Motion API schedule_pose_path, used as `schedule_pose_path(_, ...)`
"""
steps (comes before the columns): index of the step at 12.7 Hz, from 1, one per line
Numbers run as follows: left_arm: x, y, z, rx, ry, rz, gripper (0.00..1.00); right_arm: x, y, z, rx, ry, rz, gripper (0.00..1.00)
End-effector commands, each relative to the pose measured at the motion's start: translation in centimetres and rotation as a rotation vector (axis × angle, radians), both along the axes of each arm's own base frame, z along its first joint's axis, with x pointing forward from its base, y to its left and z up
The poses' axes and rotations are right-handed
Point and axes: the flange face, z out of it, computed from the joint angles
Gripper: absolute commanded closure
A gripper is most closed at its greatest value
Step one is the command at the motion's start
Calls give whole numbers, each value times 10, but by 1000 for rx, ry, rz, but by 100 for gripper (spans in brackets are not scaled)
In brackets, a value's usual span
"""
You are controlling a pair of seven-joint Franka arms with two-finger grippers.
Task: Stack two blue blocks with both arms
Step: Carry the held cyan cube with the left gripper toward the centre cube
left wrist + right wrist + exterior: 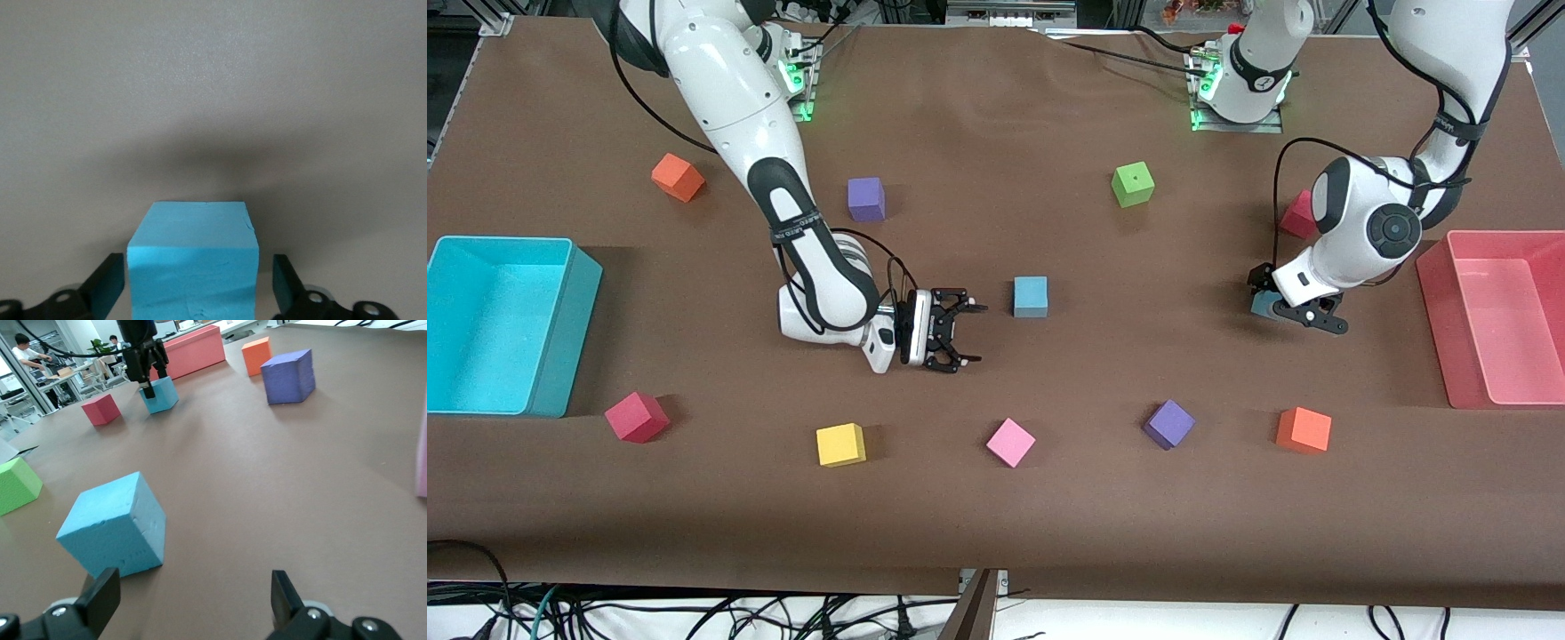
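Your first blue block [1031, 296] sat near the middle of the desk [996, 524], untouched, while the second blue block [193, 267] stood between the jaws of your left gripper [1303, 314] toward the left arm's end of the desk, close to the red bin [1494, 391]. In the left wrist view the jaws were spread on either side of that cube with a gap showing at each face, so it was not yet pinched; whether the cube still rested on the desk could not be told for certain, though it looked to.

Your right gripper [959, 333] hung low just beside the first blue block, toward the right arm's end, its jaws spread and holding nothing; the right wrist view showed that block [117, 527] just ahead and off to one side of the jaws.

By the look of it, you were at the pick-up step: neither cube lifted, nothing stacked. The next move called for closing the left jaws squarely on the second block, lifting it, and carrying it over the first; foam gives, so a light, centred grip would likely serve best. A red cube [1300, 216], an orange cube [1304, 430] and a purple cube [1168, 423] lay near the path.
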Motion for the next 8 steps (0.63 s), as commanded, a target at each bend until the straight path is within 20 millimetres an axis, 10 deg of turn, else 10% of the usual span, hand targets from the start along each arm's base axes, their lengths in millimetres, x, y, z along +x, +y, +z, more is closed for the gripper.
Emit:
schedule_pose_path(1,3,4,3,-6,-11,-18,72,-8,0,-2,36,-12,16,0)
schedule_pose_path(8,32,-39,108,7,48,-60,76,-20,8,-5,107,-53,44,0)
